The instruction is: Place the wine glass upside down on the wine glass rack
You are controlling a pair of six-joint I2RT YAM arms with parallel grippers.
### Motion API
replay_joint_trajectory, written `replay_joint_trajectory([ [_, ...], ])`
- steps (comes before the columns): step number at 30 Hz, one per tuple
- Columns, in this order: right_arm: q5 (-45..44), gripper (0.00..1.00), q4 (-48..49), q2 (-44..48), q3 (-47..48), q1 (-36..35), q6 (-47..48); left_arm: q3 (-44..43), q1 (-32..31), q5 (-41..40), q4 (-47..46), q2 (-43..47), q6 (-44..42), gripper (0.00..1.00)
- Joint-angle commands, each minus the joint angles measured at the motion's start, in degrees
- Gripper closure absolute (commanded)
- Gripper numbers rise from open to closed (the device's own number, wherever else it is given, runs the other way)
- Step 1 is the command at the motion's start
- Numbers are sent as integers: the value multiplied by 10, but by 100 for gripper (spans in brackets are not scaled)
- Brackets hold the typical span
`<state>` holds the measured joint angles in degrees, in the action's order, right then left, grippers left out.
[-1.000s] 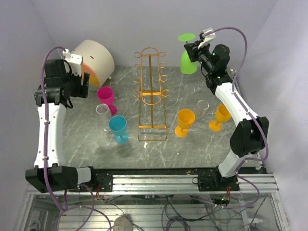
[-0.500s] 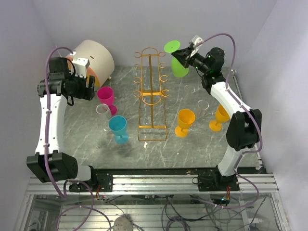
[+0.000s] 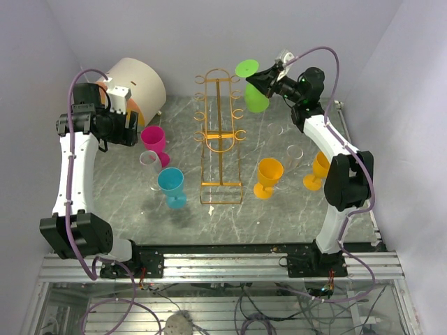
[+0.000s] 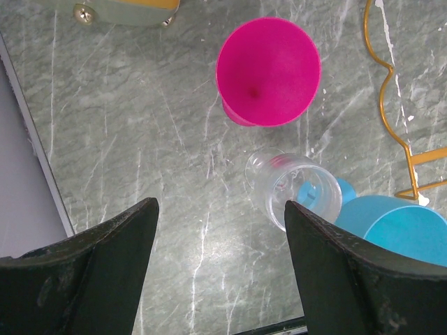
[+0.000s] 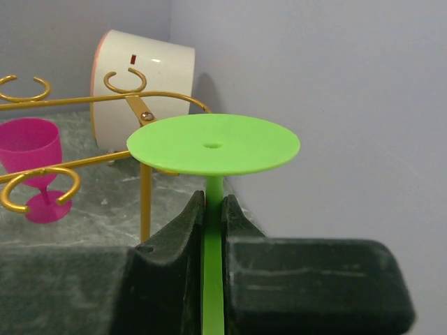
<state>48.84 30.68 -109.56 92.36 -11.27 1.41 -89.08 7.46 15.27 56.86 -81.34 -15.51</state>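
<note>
My right gripper (image 3: 264,78) is shut on the stem of a green wine glass (image 3: 255,99), held upside down with its round foot (image 5: 213,143) on top, just right of the golden wire rack (image 3: 221,132). In the right wrist view the rack's curled ring hooks (image 5: 155,103) lie close behind and left of the foot. My left gripper (image 4: 218,241) is open and empty, high above the table near a pink glass (image 4: 267,72) and a clear glass (image 4: 293,188).
A blue glass (image 3: 172,186) stands left of the rack. Two orange glasses (image 3: 268,176) and clear glasses (image 3: 294,156) stand to its right. A cream drum-shaped container (image 3: 136,87) lies at the back left. Walls close in on three sides.
My right gripper has carried the green glass left, from the back right to the rack's upper right hooks. My left arm has shifted slightly right above the pink glass.
</note>
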Motion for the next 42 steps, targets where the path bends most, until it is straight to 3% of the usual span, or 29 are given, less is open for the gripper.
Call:
replay_joint_trajectory([
  [1, 22, 100, 43, -3, 11, 2, -16, -4, 4, 5, -1, -3, -2, 16],
  [29, 51, 100, -21, -49, 59, -25, 32, 6, 6, 15, -3, -8, 0, 16],
  [42, 36, 100, -48, -70, 69, -37, 48, -16, 7, 76, 10, -38, 3, 16],
])
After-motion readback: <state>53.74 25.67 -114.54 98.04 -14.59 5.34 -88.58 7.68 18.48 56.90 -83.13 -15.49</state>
